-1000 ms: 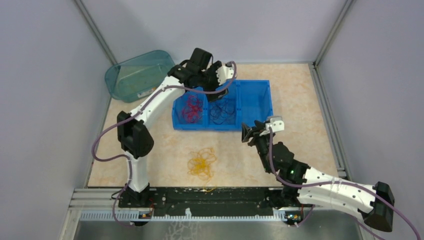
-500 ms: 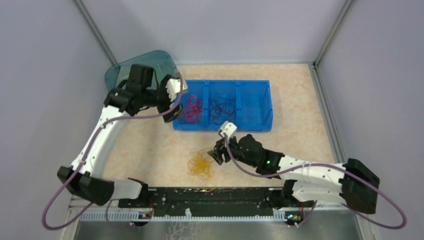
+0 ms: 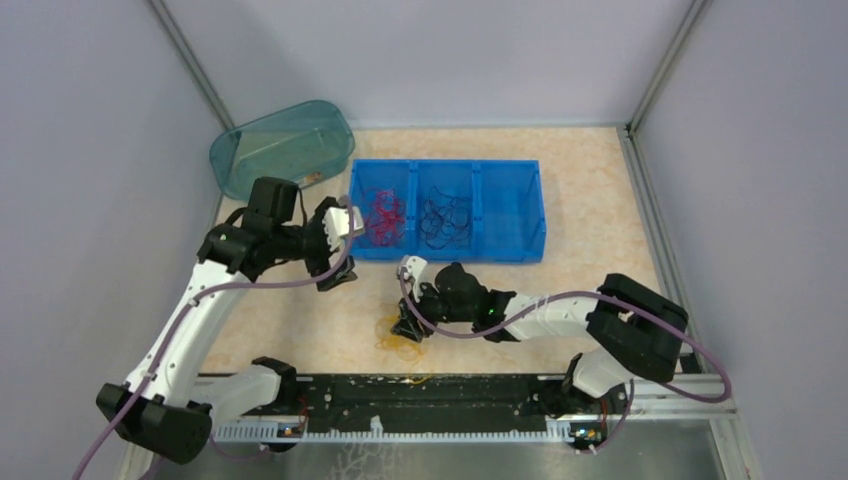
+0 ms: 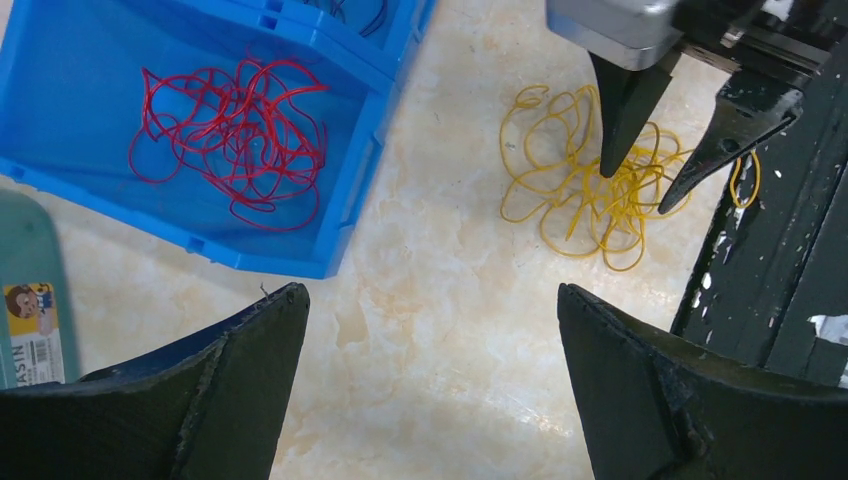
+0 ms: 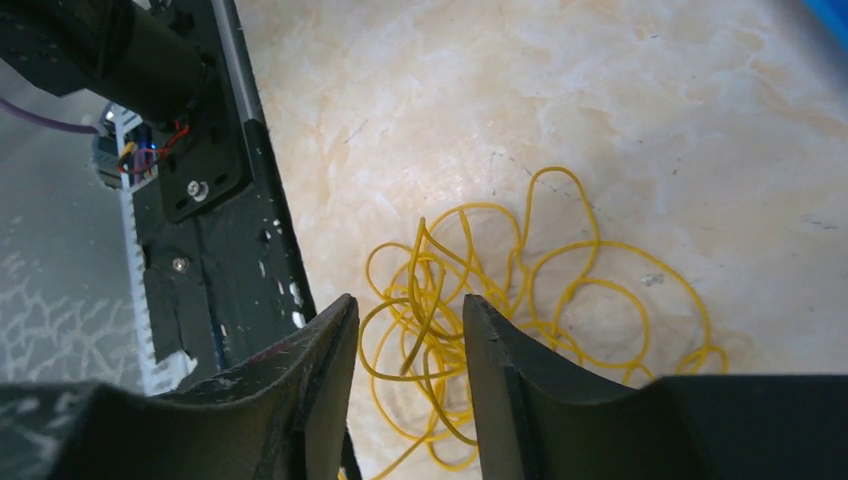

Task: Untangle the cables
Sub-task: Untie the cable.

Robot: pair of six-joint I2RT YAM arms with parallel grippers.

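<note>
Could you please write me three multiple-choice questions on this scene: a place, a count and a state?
1. Where do the yellow cables lie relative to the blue bin? A) inside it; B) on the table in front of it; C) behind it.
2. How many bin compartments hold cables? A) one; B) three; C) two.
3. How do the jaws of the left gripper stand? A) wide open, empty; B) shut on a cable; C) shut on nothing.
Answers: 1 B, the tangle rests on the tabletop; 2 C, red cables in the left one, dark cables in the middle; 3 A, bare table shows between them.
</note>
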